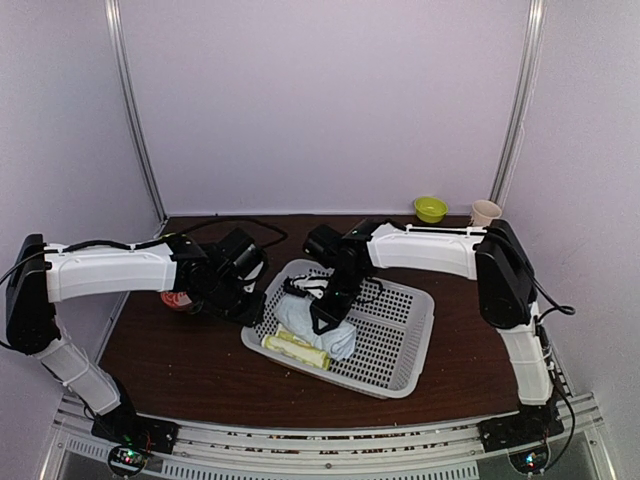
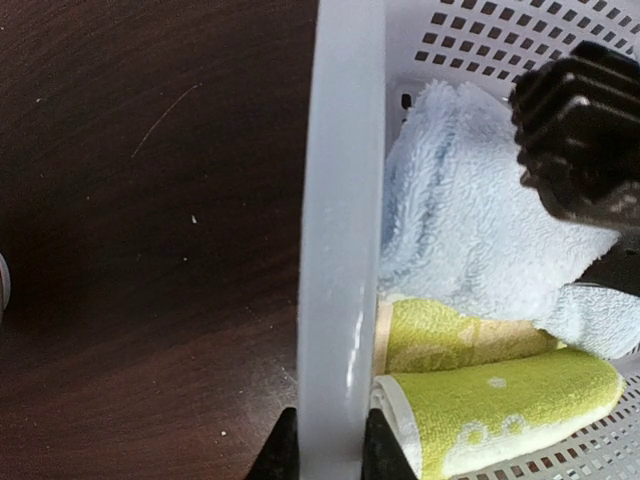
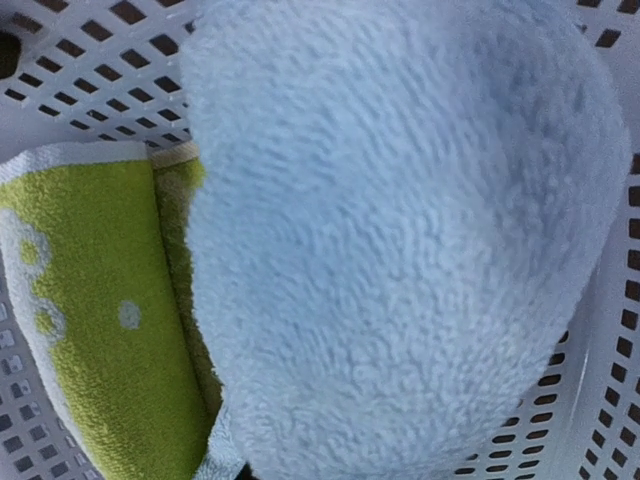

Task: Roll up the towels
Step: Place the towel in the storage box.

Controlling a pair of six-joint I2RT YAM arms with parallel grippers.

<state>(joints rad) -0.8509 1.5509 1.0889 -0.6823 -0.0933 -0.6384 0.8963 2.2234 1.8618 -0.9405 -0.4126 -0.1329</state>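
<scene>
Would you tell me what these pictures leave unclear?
1. Right gripper: the blue towel fills the right wrist view; jaws open or shut, unclear.
2. Red object: top view, mostly under the left arm.
3. Green towel: left wrist view, partly under the blue towel, end cut by the frame edge.

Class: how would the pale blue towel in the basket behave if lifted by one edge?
Probably floppy: the pale blue towel lies in bunched folds, so it would sag. Likely light and grippy, given its fluffy pile. Unlikely to roll: lumpy, not cylindrical.
</scene>
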